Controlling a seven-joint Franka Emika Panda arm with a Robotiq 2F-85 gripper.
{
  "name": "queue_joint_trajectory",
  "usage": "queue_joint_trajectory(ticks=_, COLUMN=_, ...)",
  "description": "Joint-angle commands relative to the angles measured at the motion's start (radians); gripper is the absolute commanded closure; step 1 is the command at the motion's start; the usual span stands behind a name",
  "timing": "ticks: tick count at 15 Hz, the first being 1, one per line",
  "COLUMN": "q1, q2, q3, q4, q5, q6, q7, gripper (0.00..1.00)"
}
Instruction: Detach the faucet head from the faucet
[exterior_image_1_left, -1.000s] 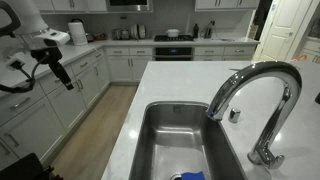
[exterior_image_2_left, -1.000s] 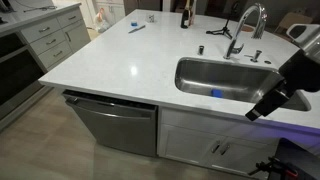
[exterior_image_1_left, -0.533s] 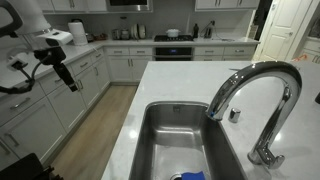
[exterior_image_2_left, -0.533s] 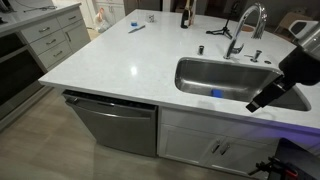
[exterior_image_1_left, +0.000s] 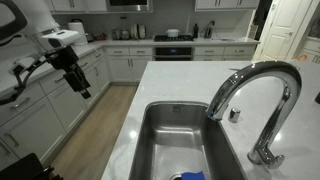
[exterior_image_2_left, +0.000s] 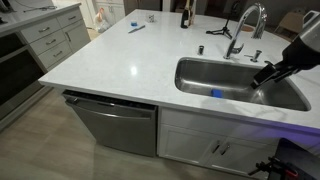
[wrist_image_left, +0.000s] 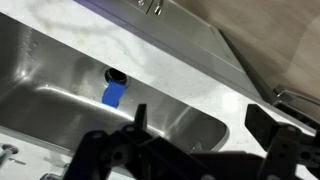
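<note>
The faucet (exterior_image_1_left: 283, 85) is a tall chrome gooseneck at the right of the steel sink (exterior_image_1_left: 150, 140). Its arch ends in the tapered faucet head (exterior_image_1_left: 218, 104), still seated on the spout. The faucet is small at the back of the sink in an exterior view (exterior_image_2_left: 243, 24). My gripper (exterior_image_1_left: 82, 88) hangs far to the left of the faucet, over the floor beside the island. In an exterior view (exterior_image_2_left: 262, 73) it sits over the sink's back right part. The wrist view shows the open, empty jaws (wrist_image_left: 200, 118) above the basin; only part of the faucet's base shows there.
A blue object lies by the drain (wrist_image_left: 113, 95), also seen in both exterior views (exterior_image_1_left: 190, 176) (exterior_image_2_left: 217, 94). A small chrome knob (exterior_image_1_left: 234, 114) stands behind the spout. A dark bottle (exterior_image_2_left: 184, 15) stands at the counter's far edge. A dishwasher (exterior_image_2_left: 115, 125) sits under the counter.
My gripper has moved level toward the sink. The faucet and its head have not moved.
</note>
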Motion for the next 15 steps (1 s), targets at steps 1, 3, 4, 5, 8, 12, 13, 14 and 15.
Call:
queue_joint_trajectory(ticks=1, q1=-0.075, q2=-0.030, q3=0.010, q4=-0.045, q5=-0.073, q6=0.037, q7=0.111, gripper=0.00)
queue_joint_trajectory(ticks=3, q1=-0.112, q2=-0.034, q3=0.007, q4=-0.059, q5=-0.107, q6=0.046, q7=0.161, gripper=0.00)
queue_joint_trajectory(ticks=4, q1=-0.131, q2=-0.037, q3=0.006, q4=-0.065, q5=-0.126, q6=0.052, q7=0.193, gripper=0.00)
queue_joint_trajectory(ticks=5, q1=-0.147, q2=-0.039, q3=0.002, q4=-0.069, q5=-0.143, q6=0.055, q7=0.215, gripper=0.00)
queue_joint_trajectory(ticks=8, q1=-0.198, q2=-0.044, q3=-0.013, q4=-0.078, q5=-0.207, q6=0.073, q7=0.286, gripper=0.00)
queue_joint_trajectory(ticks=12, q1=-0.282, q2=-0.029, q3=-0.019, q4=-0.074, q5=-0.353, q6=0.120, q7=0.394, gripper=0.00)
queue_joint_trajectory(ticks=13, q1=-0.304, q2=-0.023, q3=-0.019, q4=-0.069, q5=-0.399, q6=0.128, q7=0.423, gripper=0.00)
queue_joint_trajectory(ticks=14, q1=-0.331, q2=-0.017, q3=-0.014, q4=-0.066, q5=-0.454, q6=0.139, q7=0.466, gripper=0.00)
queue_joint_trajectory(ticks=15, q1=-0.349, q2=-0.010, q3=-0.015, q4=-0.060, q5=-0.503, q6=0.143, q7=0.503, gripper=0.00)
